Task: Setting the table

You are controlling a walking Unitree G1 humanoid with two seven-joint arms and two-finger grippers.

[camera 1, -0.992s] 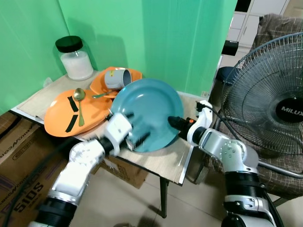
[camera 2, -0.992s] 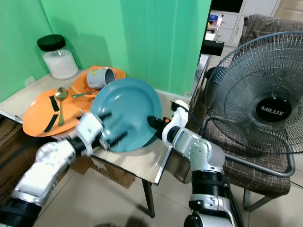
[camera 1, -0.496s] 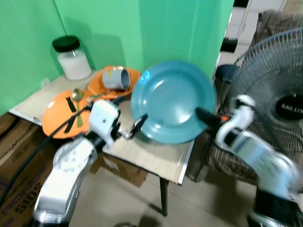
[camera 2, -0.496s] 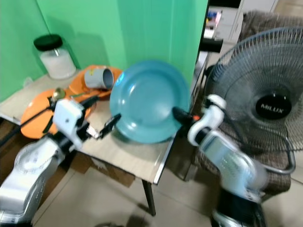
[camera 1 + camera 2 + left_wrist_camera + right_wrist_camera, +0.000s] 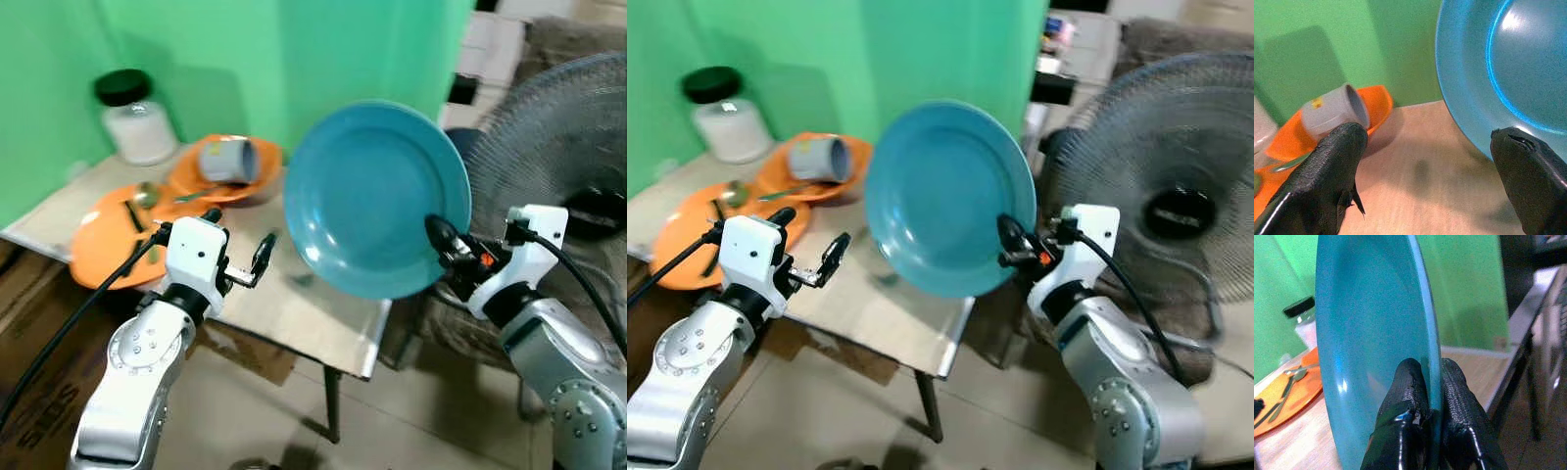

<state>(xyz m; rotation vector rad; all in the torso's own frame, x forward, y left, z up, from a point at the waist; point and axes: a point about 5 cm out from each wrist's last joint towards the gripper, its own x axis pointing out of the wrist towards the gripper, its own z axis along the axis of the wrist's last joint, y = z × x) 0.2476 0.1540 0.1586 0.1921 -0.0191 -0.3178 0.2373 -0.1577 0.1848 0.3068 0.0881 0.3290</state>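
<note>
A teal plate (image 5: 372, 191) hangs upright in the air over the table's right end, its hollow facing me. My right gripper (image 5: 1427, 368) is shut on its lower rim, one finger on each face, to the lower right of the plate (image 5: 945, 191). My left gripper (image 5: 1430, 171) stands open above the wooden table (image 5: 294, 308), left of the plate and apart from it, with nothing between its fingers. A large orange plate (image 5: 103, 235) at the table's left bears a gold spoon (image 5: 140, 196). Behind it, a smaller orange bowl (image 5: 230, 181) carries a grey cup (image 5: 223, 157) lying on its side.
A glass jar with a black lid (image 5: 132, 122) stands at the back left against the green wall. A big standing fan (image 5: 563, 147) is close on the right, behind my right arm. Cardboard boxes (image 5: 24, 392) sit on the floor at the left.
The teal plate has gone from resting tilted on the table to upright in the air, carried up and right by my right gripper. My left gripper has let go of it and drawn back left.
</note>
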